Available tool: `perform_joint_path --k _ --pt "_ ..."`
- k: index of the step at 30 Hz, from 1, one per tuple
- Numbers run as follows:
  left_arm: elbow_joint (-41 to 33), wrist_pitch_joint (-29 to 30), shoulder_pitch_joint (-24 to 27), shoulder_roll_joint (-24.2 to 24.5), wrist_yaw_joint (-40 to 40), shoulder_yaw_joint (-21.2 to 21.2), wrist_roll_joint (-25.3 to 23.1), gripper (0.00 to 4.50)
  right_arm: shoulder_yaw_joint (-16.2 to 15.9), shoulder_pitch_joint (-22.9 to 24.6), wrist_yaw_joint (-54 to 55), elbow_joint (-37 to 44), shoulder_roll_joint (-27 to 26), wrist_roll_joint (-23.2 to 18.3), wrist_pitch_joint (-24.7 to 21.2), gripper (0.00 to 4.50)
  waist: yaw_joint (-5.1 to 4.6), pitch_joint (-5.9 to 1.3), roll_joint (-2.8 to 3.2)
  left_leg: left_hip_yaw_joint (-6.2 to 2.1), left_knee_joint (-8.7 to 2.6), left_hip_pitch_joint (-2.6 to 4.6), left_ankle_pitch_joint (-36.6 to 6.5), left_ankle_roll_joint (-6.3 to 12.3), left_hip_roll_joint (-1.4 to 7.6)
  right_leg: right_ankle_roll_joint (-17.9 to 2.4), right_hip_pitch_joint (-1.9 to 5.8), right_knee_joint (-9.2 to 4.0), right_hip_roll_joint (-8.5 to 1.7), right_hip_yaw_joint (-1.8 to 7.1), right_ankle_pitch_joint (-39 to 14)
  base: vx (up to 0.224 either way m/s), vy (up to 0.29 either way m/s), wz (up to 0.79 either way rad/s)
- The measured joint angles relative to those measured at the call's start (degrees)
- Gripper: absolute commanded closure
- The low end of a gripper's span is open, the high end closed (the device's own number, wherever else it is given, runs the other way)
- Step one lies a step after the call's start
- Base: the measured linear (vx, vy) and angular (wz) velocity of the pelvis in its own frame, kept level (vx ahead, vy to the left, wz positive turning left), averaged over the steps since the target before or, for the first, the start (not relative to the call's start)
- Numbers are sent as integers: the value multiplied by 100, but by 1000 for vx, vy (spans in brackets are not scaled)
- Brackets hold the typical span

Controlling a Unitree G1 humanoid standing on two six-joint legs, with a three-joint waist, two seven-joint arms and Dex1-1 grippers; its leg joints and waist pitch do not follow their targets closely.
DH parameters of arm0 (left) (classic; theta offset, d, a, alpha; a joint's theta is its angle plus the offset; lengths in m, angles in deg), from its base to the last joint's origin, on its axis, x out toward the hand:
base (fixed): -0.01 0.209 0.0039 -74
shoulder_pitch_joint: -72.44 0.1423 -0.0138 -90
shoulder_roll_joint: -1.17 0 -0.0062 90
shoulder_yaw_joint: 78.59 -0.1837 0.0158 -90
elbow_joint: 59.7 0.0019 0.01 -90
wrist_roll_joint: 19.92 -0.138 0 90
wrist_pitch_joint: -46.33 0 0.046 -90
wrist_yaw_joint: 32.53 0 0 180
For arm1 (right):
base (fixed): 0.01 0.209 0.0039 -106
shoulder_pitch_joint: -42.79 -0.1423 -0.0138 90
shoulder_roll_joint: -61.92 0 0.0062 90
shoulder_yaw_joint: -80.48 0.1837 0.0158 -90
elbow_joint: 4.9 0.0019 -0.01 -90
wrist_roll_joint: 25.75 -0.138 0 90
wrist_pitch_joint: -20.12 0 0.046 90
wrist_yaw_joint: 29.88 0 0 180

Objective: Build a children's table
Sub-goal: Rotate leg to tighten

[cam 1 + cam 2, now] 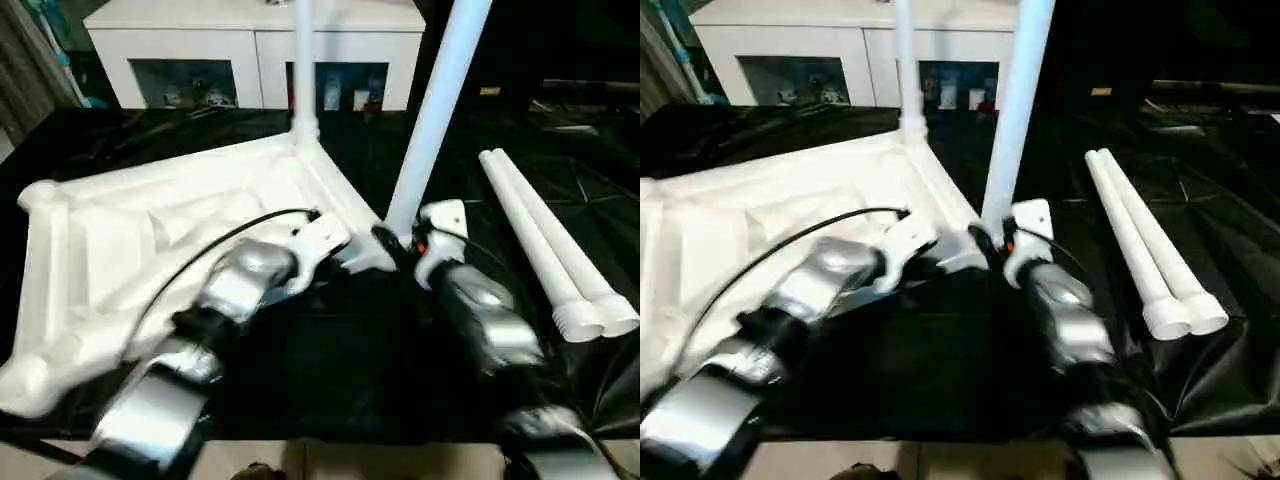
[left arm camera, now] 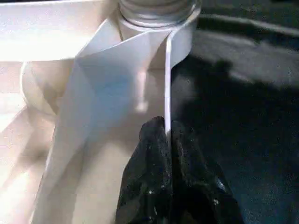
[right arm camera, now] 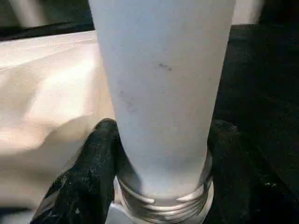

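Nearest the camera, the two silver forearms reach forward over the black sheet [image 1: 330,370] to the near corner of the upturned white tabletop [image 1: 150,240], which lies ribbed side up on the robot's left half of the work surface. The left gripper [image 2: 167,135] has its black fingers pressed together on the thin edge wall of that corner, pinning the top in place. Just beside it, the right gripper [image 3: 161,140] stands with a finger on each side of the base of a leg [image 1: 435,110], right above the exposed screw threads where the leg enters the corner socket [image 2: 156,11]; the fingers hug the tube but I cannot tell how firmly they press. This leg leans away to the right instead of standing straight, and threads still show, so it looks only partly screwed in. The risk from here is cross-threading: turning a tilted leg could jam the threads or pop it out of the socket, and a loose hold on the smooth tube could slip without turning it. If the left pinch gives, the whole top may swivel with the twist. Farther back, another leg [image 1: 304,60] stands upright in the far corner. Two spare legs [image 1: 550,240] lie side by side to the right, and a white cabinet [image 1: 255,50] stands behind.
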Motion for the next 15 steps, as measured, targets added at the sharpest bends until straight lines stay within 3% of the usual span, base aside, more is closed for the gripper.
perform_joint_path --k 6,9,15 --pt "159 -148 -68 -14 -90 18 -4 450 8 -182 248 -363 -133 89 349 201 0 -3 3 0 -29 5 1 -1 0 2 0 -9 0 -6 0 0 0 0" --pt "133 -196 -53 29 -22 6 19 450 59 -146 -2 -360 -90 36 447 131 4 -2 2 0 -39 5 2 0 0 2 -4 -9 0 -9 0 0 0 0" --pt "-57 -377 52 321 83 32 23 450 -35 156 -815 -238 107 -151 330 99 -57 9 7 0 -60 -29 14 7 0 5 -50 -10 2 -15 1 0 0 0"
